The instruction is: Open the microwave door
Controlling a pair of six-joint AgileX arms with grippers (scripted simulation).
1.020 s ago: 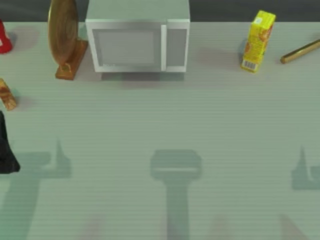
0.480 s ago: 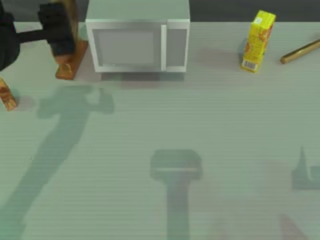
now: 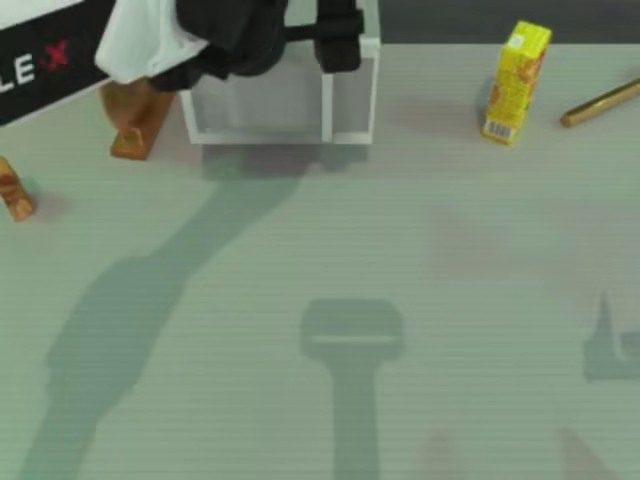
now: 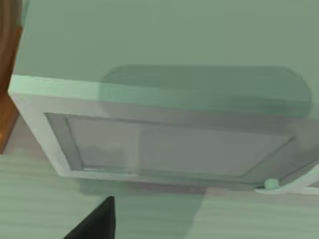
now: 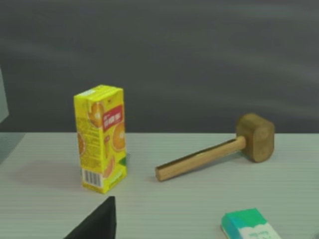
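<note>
Grey-green table (image 3: 400,260), dark backdrop along top edge of top view. Microwave (image 3: 350,95) sits upper centre-left of frame, front facing down-frame; door (image 3: 260,100) looks flush w/ the body, control strip to its right. Door window also fills centre of left wrist view (image 4: 169,149), closed, small pale nub at its lower right corner there.

Left arm reaches in from upper left, white + black links covering microwave top. Left gripper (image 3: 335,35) is over the top of the oven, above the seam btwn door and control strip. Can't tell finger spread — seen from above as a dark block only; nothing visibly held.

Right arm: not in top view. Right gripper finger state can't tell either.

Other items: brown wooden stand (image 3: 135,120) just left of microwave, partly under the arm. Yellow juice carton (image 3: 517,82) upright, upper right, well apart from oven. Wooden mallet (image 5: 214,152) lying right of carton, handle (image 3: 600,102) at right edge. Small brown item (image 3: 14,190) at left edge. Teal box (image 5: 251,226) lower right in right wrist view.
</note>
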